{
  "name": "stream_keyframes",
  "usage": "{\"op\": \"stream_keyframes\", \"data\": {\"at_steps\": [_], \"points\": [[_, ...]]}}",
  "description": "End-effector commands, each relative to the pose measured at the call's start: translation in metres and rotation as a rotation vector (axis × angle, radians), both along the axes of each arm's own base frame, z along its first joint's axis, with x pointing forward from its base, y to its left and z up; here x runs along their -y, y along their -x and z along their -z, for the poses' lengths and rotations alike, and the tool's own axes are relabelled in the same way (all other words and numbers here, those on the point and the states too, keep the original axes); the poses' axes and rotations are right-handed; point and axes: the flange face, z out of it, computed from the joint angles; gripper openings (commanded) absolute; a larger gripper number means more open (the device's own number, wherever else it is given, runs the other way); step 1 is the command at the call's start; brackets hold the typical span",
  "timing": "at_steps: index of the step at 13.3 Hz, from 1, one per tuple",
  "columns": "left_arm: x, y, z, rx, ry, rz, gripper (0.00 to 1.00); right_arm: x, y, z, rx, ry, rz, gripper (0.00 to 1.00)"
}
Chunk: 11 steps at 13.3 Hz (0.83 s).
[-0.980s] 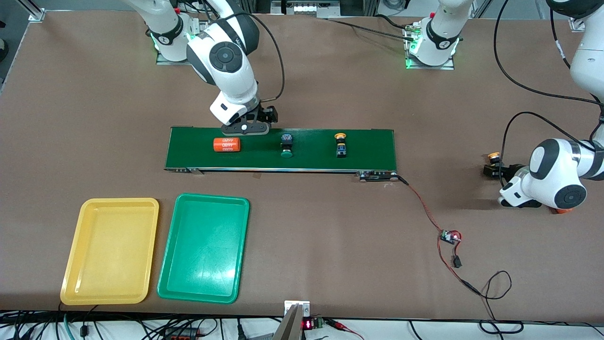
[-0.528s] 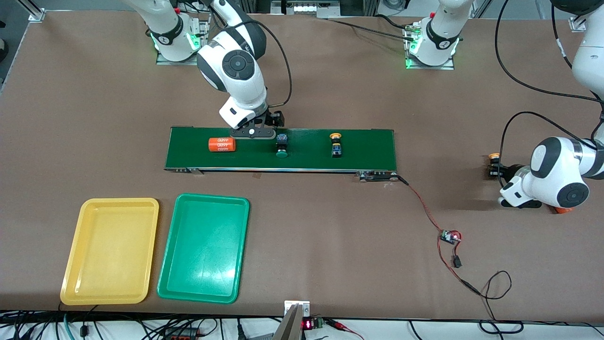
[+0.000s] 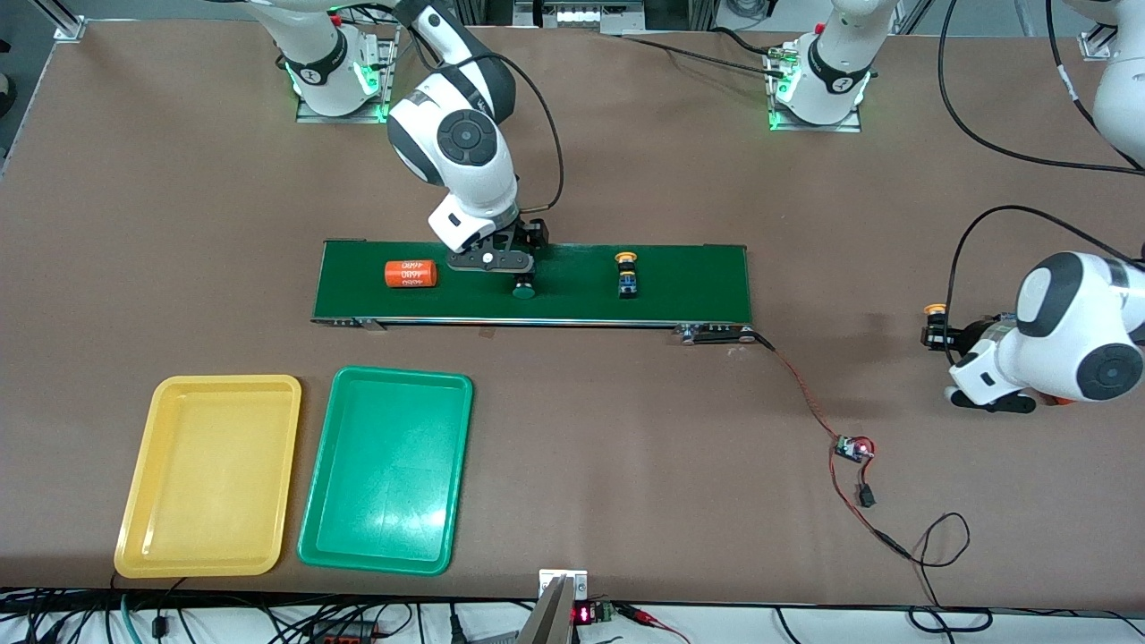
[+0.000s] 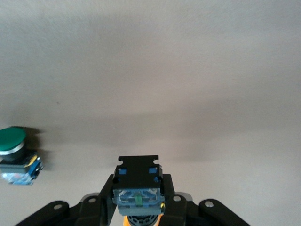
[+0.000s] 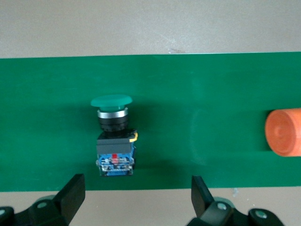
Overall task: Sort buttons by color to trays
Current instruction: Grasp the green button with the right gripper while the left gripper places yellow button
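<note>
My right gripper (image 3: 494,261) is open, low over the dark-green conveyor belt (image 3: 698,277). In the right wrist view its fingers (image 5: 70,195) stand wide apart at the belt's edge, by the body of a green-capped button (image 5: 113,141). That button lies on its side; its cap shows in the front view (image 3: 523,289). A yellow-capped button (image 3: 627,273) lies farther along the belt toward the left arm's end. My left gripper (image 3: 937,333) is shut on another yellow-capped button (image 4: 138,176), over the bare table off the belt's end. A second green button (image 4: 16,155) lies on the table there. The yellow tray (image 3: 208,474) and green tray (image 3: 386,470) are empty.
An orange cylinder with white print (image 3: 411,274) lies on the belt toward the right arm's end, and shows in the right wrist view (image 5: 283,132). A red and black cable with a small circuit board (image 3: 850,447) runs from the belt's end toward the front camera.
The cylinder and both belt buttons have slid toward the right arm's end. My right gripper has come over the green button. My left gripper has closed on its button and lifted it.
</note>
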Motion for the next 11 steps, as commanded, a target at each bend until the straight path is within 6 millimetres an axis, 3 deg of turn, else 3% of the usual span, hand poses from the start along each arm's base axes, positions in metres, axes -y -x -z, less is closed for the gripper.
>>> {"op": "stream_keyframes", "data": {"at_steps": [1, 3, 4, 6, 8, 9, 11], "points": [[0.013, -0.003, -0.014, -0.008, 0.025, 0.013, 0.17, -0.004, -0.006, 0.009, 0.019, 0.009, 0.009, 1.0], [0.035, -0.003, -0.025, -0.018, 0.054, 0.037, 0.15, 0.0, -0.011, 0.018, 0.028, 0.014, 0.007, 1.0], [0.058, -0.001, -0.034, -0.036, 0.07, 0.072, 0.15, 0.003, -0.012, 0.023, 0.027, 0.025, 0.003, 1.0], [0.127, -0.001, -0.062, -0.061, 0.074, 0.164, 0.15, 0.006, -0.018, 0.026, 0.04, 0.02, 0.005, 1.0], [0.174, -0.007, -0.077, -0.044, 0.088, 0.157, 0.15, 0.007, -0.019, 0.034, 0.037, 0.016, 0.006, 0.98], [0.193, -0.005, -0.079, -0.052, 0.108, 0.142, 0.15, 0.007, -0.021, 0.035, 0.042, 0.011, 0.006, 0.91], [0.235, 0.003, -0.083, -0.069, 0.122, 0.095, 0.15, 0.009, -0.022, 0.036, 0.041, 0.013, 0.004, 0.54]]}}
